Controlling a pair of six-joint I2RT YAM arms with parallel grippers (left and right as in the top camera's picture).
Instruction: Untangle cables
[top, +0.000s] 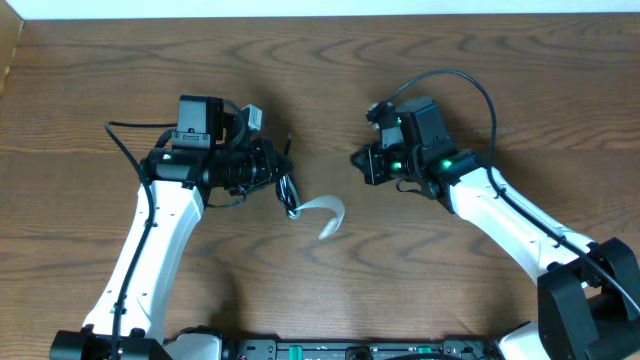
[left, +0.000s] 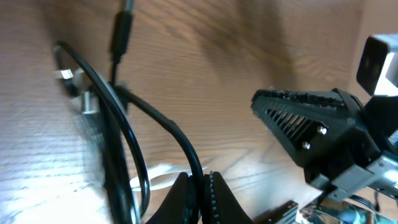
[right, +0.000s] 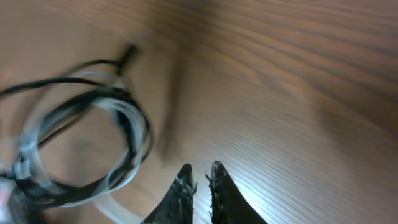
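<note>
left gripper pressed together, pinching the black cable and holding it off the wood table. white cable curls out just right of that grip, blurred. right gripper all but closed, nothing between its fingers, near the coil but apart.

White arms carry black toothed pincers and green lights.
</note>
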